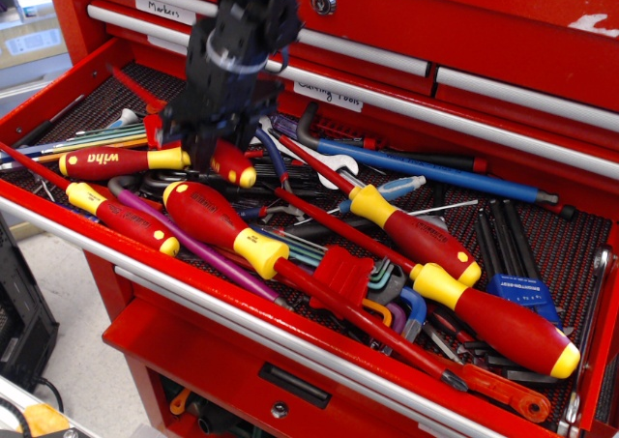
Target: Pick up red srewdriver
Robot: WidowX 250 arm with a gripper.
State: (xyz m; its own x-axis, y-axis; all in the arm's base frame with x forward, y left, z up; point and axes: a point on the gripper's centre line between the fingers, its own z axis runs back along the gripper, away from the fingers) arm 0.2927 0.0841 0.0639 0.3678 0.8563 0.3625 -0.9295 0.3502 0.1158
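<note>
While tilted above the wiha screwdriver (114, 160), the gripper (198, 153) clamps the red srewdriver (230, 164), whose butt protrudes to the right.

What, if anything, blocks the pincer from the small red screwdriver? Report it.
Nothing visible does. The pincer is already down on the small red screwdriver, covering its middle; its yellow-capped end and red shaft show. The wiha screwdriver lies right beside it on the camera's left.
</note>
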